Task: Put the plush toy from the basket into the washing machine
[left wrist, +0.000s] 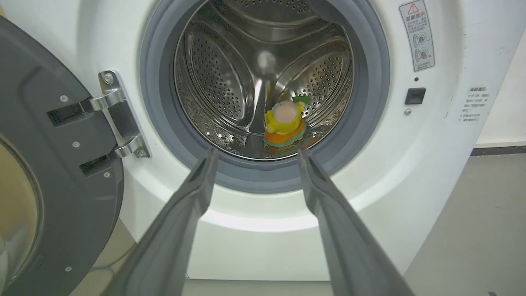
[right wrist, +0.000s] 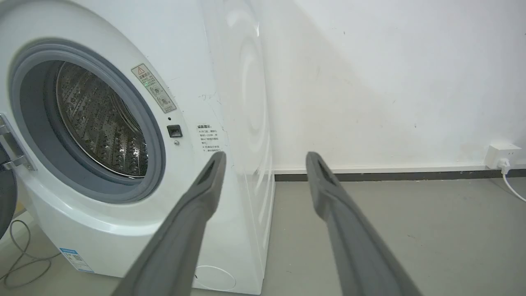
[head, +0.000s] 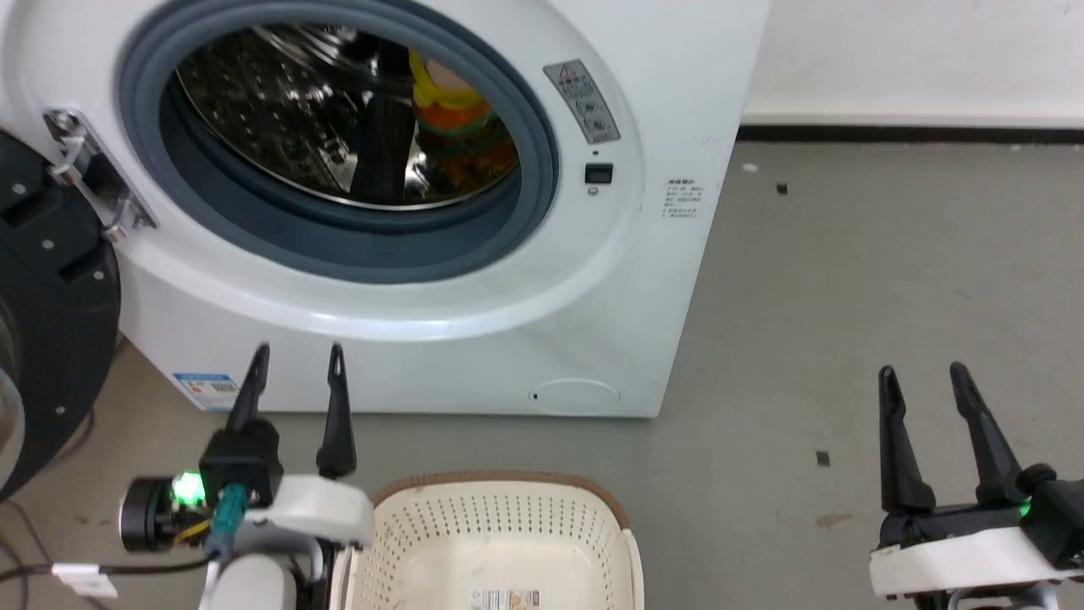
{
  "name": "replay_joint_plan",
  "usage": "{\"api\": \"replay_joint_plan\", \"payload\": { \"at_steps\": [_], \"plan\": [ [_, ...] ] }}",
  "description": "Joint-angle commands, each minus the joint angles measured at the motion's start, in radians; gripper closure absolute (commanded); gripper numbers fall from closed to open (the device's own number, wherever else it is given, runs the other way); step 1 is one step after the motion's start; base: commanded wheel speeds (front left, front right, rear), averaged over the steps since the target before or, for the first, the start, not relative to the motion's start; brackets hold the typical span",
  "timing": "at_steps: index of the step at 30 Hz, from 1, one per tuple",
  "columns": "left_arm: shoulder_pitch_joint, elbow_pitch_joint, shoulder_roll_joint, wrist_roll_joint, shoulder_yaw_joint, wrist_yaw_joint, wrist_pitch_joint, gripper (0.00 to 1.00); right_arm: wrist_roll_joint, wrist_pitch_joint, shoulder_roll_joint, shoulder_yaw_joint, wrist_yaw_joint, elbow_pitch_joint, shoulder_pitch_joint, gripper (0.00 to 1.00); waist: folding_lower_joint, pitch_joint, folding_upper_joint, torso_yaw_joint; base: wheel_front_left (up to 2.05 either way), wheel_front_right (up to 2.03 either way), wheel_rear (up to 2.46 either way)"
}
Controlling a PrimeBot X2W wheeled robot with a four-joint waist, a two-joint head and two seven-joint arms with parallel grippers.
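Plush toy: the plush toy (left wrist: 283, 123) lies inside the drum (left wrist: 222, 82) of the washing machine (head: 660, 280), on the drum's lower wall at about 5 o'clock of the porthole in the left wrist view. Its yellow body and peach end face the opening, with the orange bun beneath. In the head view it shows at about 3 o'clock of the opening.
Washing machine: it stands on the grey floor (head: 847, 296) with its black door (head: 51, 280) swung open at 9 o'clock. A grey gasket (left wrist: 370, 102) rings the porthole.
Basket: the basket (head: 508, 479) sits on the floor at 6 o'clock of the head view, in front of the machine. A printed label (head: 506, 600) lies on its inner bottom.
Left gripper: the left gripper (head: 298, 349) is at 8 o'clock of the head view, just beside the basket. Its jaws are wide apart, hold nothing and point at the porthole.
Right gripper: the right gripper (head: 921, 370) is at 4 o'clock, well apart from the machine. Its jaws are wide and hold nothing, over bare floor.
Wall: a white socket (right wrist: 499, 154) sits at 3 o'clock of the right wrist view.
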Motion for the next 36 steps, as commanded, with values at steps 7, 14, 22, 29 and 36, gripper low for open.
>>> {"api": "replay_joint_plan", "payload": {
  "at_steps": [7, 14, 22, 29, 36],
  "plan": [
    [0.143, -0.034, 0.006, 0.01, -0.005, 0.015, -0.005, 0.0, 0.003, -0.004, 0.0, 0.008, -0.001, 0.005, 0.07, 0.0, 0.0002, -0.092, 0.0, -0.007, 0.0, 0.0, 0.0],
    [0.155, -0.032, 0.0, -0.001, -0.009, 0.007, 0.002, 1.0, 0.001, 0.0, 0.0, 0.006, 0.0, 0.003, 0.071, 1.0, 0.0002, -0.095, 0.0, -0.001, 0.0, 0.0, 0.0],
    [0.158, -0.043, -0.002, 0.0, -0.009, 0.004, 0.016, 1.0, -0.008, 0.015, 0.0, 0.01, 0.0, 0.003, 0.068, 1.0, 0.0002, -0.097, 0.0, -0.002, 0.0, 0.0, 0.0],
    [0.161, -0.054, -0.004, 0.002, -0.009, 0.0, 0.03, 1.0, -0.017, 0.029, 0.0, 0.014, 0.0, 0.004, 0.066, 1.0, 0.0002, -0.099, 0.0, -0.004, 0.0, 0.0, 0.0],
    [0.163, -0.064, -0.006, 0.003, -0.008, -0.002, 0.043, 1.0, -0.024, 0.042, 0.0, 0.017, 0.0, 0.004, 0.064, 1.0, 0.0002, -0.101, 0.0, -0.005, 0.0, 0.0, 0.0]
  ]
}}
